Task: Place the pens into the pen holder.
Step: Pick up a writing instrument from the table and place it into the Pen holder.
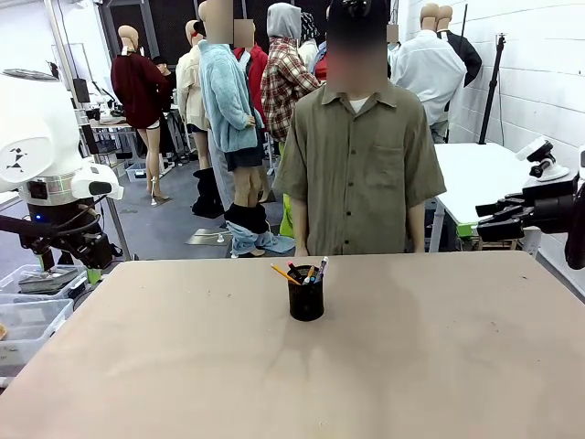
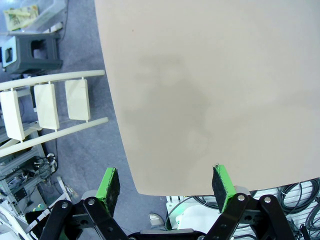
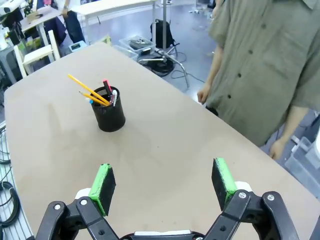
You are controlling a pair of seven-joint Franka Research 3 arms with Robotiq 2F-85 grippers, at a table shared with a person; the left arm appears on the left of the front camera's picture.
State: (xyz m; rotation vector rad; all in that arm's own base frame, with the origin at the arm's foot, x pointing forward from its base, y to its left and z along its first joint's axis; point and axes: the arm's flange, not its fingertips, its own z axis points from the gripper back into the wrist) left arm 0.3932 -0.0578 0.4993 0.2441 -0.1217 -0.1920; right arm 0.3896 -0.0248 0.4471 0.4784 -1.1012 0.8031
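The pen holder (image 1: 305,297), a small black cup, stands upright near the table's far middle, in front of the person. Several pens (image 1: 302,272) stick out of its top, among them a yellow-orange pencil leaning left. In the right wrist view the pen holder (image 3: 109,116) and its pens (image 3: 97,94) sit well ahead of my right gripper (image 3: 162,185), which is open and empty above the table. My left gripper (image 2: 166,186) is open and empty over the table's edge, floor beneath it. In the front view both arms are held back at the sides, off the table.
The beige table (image 1: 292,384) is bare around the cup. A person in an olive shirt (image 1: 358,165) stands at the far edge, arms down. Clear plastic bins (image 1: 27,315) sit left of the table; a white rack (image 2: 45,107) stands on the floor below my left gripper.
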